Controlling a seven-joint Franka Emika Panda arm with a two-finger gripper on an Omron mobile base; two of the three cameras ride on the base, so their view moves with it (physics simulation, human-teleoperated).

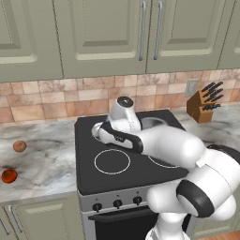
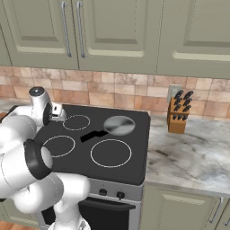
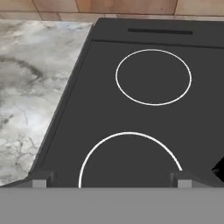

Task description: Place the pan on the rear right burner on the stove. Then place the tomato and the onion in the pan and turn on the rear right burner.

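The pan [image 2: 119, 125] sits on the stove [image 2: 134, 157] at its rear right, its black handle [image 2: 93, 135] pointing toward the front left. It covers the rear right burner, whose ring is hidden beneath it. On the left counter lie the onion [image 1: 19, 146] and, nearer the front, the tomato [image 1: 9, 176]. My gripper [image 3: 111, 180] hangs open over the stove's left side, above the two left rings [image 3: 153, 76], with nothing between its fingers. It is apart from the pan and far from the tomato and the onion.
A wooden knife block [image 2: 178, 114] stands on the right counter by the tiled wall. Marble counter [image 3: 30, 100] flanks the stove's left edge. Black knobs [image 1: 117, 203] line the steel front. Cabinets hang overhead.
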